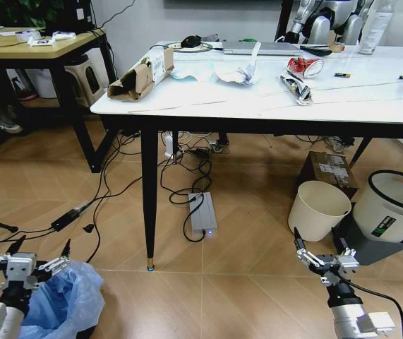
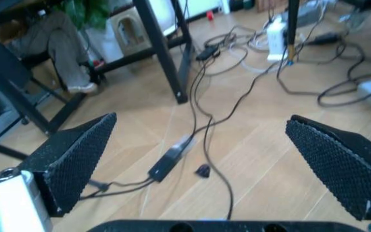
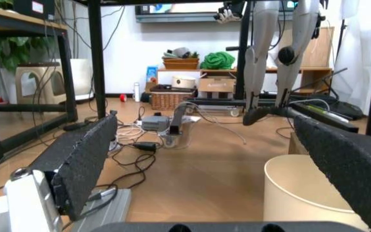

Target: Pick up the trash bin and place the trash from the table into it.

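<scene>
Above trash bin (image 1: 63, 300), left pincer (image 1: 39, 256) agape

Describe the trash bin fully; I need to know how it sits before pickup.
The trash bin stands on the wooden floor at the robot's near left, short of the table. A crinkly translucent light-blue plastic bag spills over its rim, hiding the body. The open left end effector hovers at its rim.

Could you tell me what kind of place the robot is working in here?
Probably a robotics lab or office: a marble-look table strewn with litter and a laptop, cables tangled over the wood floor, and a humanoid robot's legs standing behind.
</scene>
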